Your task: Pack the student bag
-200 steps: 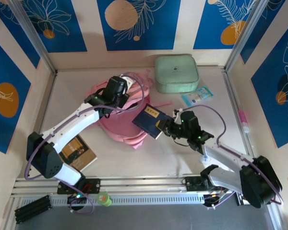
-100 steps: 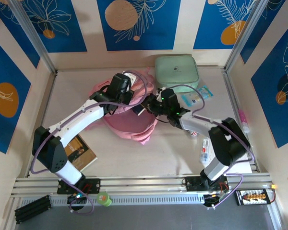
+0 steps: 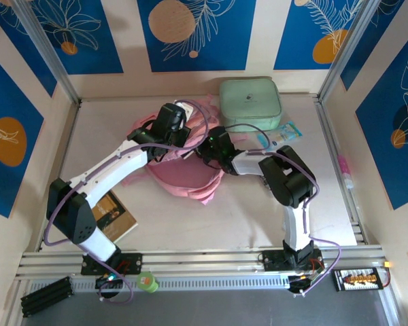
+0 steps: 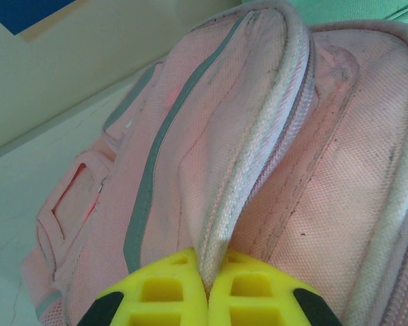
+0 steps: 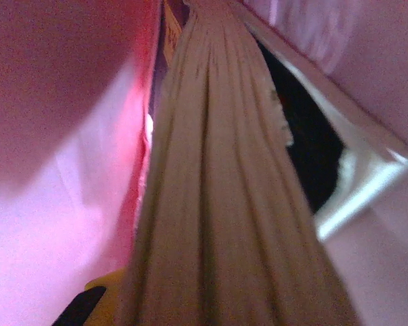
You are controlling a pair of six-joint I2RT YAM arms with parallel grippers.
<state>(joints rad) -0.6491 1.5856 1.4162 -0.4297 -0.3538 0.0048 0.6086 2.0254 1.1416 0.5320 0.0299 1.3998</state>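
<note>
mint-green zip case (image 3: 250, 104): far side of surface (image 3: 190, 227) | blue packet (image 3: 285, 130): just beside case | brown book (image 3: 114, 216): near-left, flat | pink pen (image 3: 345, 171): right edge | green round item (image 3: 148, 281): on front rail (image 3: 211, 261)

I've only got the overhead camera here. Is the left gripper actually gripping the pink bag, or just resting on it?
Observer: Gripping. In the left wrist view, the left gripper is shut on a fold of the student bag, right along its zipper edge.
Operator: And the right gripper, what is in front of it?
Observer: Its wrist camera looks inside the bag, with pink fabric on both sides and a book's tan page edges running down the middle.
Operator: Is there any opening past that?
Observer: Not that I can see, there is just a dark patch right of the pages. I can't tell whether the gripper's jaws are open.
</note>
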